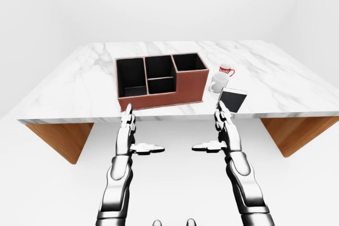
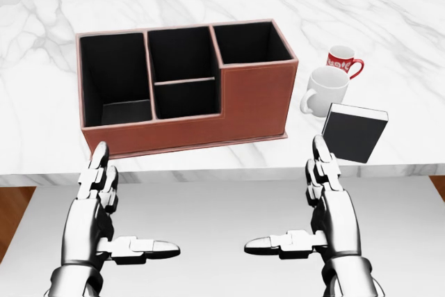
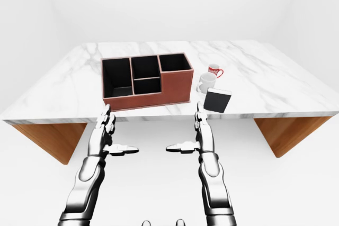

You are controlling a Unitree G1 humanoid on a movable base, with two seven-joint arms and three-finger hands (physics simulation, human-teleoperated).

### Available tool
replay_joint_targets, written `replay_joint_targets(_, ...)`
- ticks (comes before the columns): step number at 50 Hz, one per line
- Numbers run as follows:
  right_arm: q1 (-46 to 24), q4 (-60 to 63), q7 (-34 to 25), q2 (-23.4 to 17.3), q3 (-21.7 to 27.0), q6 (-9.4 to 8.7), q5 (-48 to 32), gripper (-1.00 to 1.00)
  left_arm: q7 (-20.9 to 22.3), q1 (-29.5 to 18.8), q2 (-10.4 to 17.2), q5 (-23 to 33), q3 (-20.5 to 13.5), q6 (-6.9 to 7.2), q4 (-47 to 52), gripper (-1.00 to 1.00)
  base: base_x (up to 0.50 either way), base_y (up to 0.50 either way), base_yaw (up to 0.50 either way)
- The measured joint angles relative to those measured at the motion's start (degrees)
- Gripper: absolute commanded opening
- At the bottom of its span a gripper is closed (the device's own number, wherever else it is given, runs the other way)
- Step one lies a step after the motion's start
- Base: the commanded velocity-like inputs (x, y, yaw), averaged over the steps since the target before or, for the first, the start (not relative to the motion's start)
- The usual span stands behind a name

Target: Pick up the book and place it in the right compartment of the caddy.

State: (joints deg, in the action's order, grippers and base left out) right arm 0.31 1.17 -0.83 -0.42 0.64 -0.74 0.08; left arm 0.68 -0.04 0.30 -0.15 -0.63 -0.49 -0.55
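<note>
On the white marble-topped table [image 2: 42, 151] with wooden legs, the reddish-brown leather caddy [image 2: 254, 99] with black-lined compartments serves as the anchor for everything else. Below the caddy's left end in the head view, off the table's near edge, the robot's chrome three-fingered left hand [image 2: 101, 213] is held flat and spread, fingers pointing up toward the caddy and thumb stretched sideways to the right; it grips nothing. The caddy itself shows a tall compartment at its left, two smaller ones in the middle divided one above the other, and a raised compartment at its right, all appearing unfilled. Below and to the right of the caddy's right end, the chrome right hand [image 2: 327, 210] mirrors the left one, fingers extended upward and thumb pointing left, holding nothing. Just right of the caddy stands a plain white ceramic mug [image 2: 325, 90], and above it, near it, a red mug with white pattern [image 2: 342, 59]. The black-covered book [image 2: 353, 132] with white page edges stands tilted near the table's edge, just below the white mug, right of the caddy, apart from the right hand's fingertips.
</note>
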Motion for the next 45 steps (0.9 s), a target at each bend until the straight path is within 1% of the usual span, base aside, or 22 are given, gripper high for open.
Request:
replay_joint_targets(10, 0.66, 2.68, -0.96, -0.44, 0.87, -1.48, -0.04, 1.0, 0.56, -0.19, 0.55, -0.5, -1.15, -0.02, 0.0, 1.0, 0.0, 0.0, 0.0)
replay_joint_targets(13, 0.81, 4.2, -1.2, -0.61, 1.29, -2.53, 0.17, 1.0, 0.62, -0.23, 0.75, -0.72, -1.57, 0.28, 0.48, 1.0, 0.0, 0.0, 0.0)
replay_joint_targets(16, 0.93, 7.06, -1.38, -0.98, 2.36, -4.26, 0.74, 1.0, 0.67, -0.25, 1.17, -1.14, -2.45, 1.38, 2.16, 1.0, 0.0, 0.0, 0.0)
replay_joint_targets(22, 1.06, 14.95, -1.98, -2.25, 6.17, -4.26, 2.3, 1.0, 0.39, -0.59, 2.48, -2.41, -5.79, 4.74, 7.26, 1.0, 0.0, 0.0, 0.0)
replay_joint_targets(24, 1.06, 17.68, -2.45, -2.86, 7.72, -4.26, 2.49, 1.0, 0.2, -0.8, 2.99, -3.2, -7.33, 5.49, 8.84, 1.0, 0.0, 0.0, 0.0)
replay_joint_targets(29, 0.68, 24.53, -3.38, -3.92, 12.0, -4.26, 3.65, 1.0, -0.73, -1.03, 3.9, -6.23, -11.31, 5.49, 12.98, 1.0, 0.0, 0.0, 0.0)
replay_joint_targets(34, 0.09, 29.25, -3.58, -5.02, 16.81, -4.26, 5.66, 1.0, -2.27, -0.59, 4.21, -8.39, -13.96, 5.31, 17.33, 1.0, 0.0, 0.0, 0.0)
replay_joint_targets(40, -0.19, 34.16, -3.43, -6.32, 22.35, -4.26, 9.51, 1.0, -3.8, -0.37, 4.64, -10.21, -16.21, 5.06, 19.93, 1.0, 0.0, 0.0, 0.0)
replay_joint_targets(45, -0.25, 36.91, -3.28, -7.03, 25.05, -4.26, 11.66, 1.0, -4.73, -0.3, 4.92, -11.03, -17.27, 4.98, 20.93, 1.0, 0.0, 0.0, 0.0)
